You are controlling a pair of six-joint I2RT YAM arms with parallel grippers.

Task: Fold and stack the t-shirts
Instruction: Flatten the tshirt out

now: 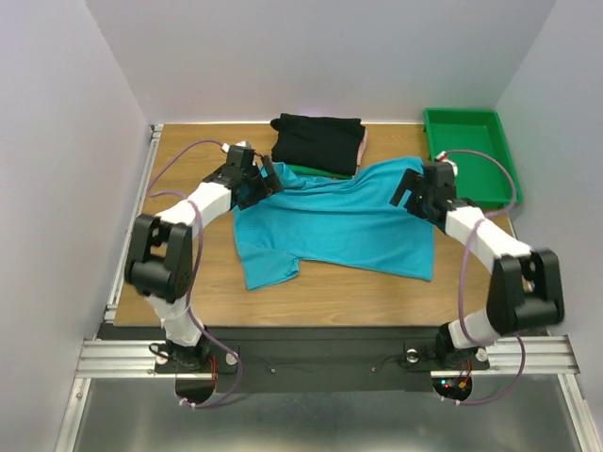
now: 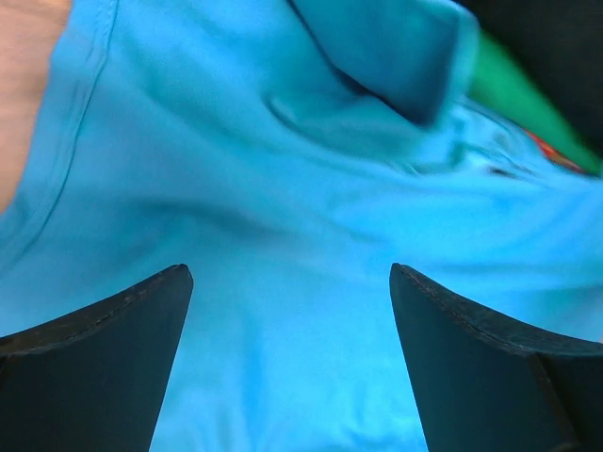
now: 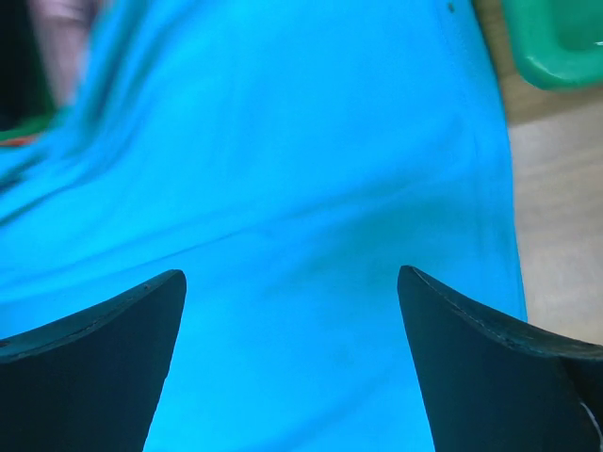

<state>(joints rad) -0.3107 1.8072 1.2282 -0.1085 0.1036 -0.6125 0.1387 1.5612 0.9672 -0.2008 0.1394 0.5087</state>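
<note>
The teal t-shirt lies spread and rumpled across the middle of the table. It fills the left wrist view and the right wrist view. Behind it sits a stack of folded shirts, black on top, with green and pink edges showing. My left gripper is open just above the shirt's far left part, near the stack. My right gripper is open above the shirt's far right corner. Neither holds cloth.
A rigid green plastic tray stands at the back right, close to my right gripper; its corner shows in the right wrist view. Bare wooden table lies in front of the shirt. Grey walls enclose three sides.
</note>
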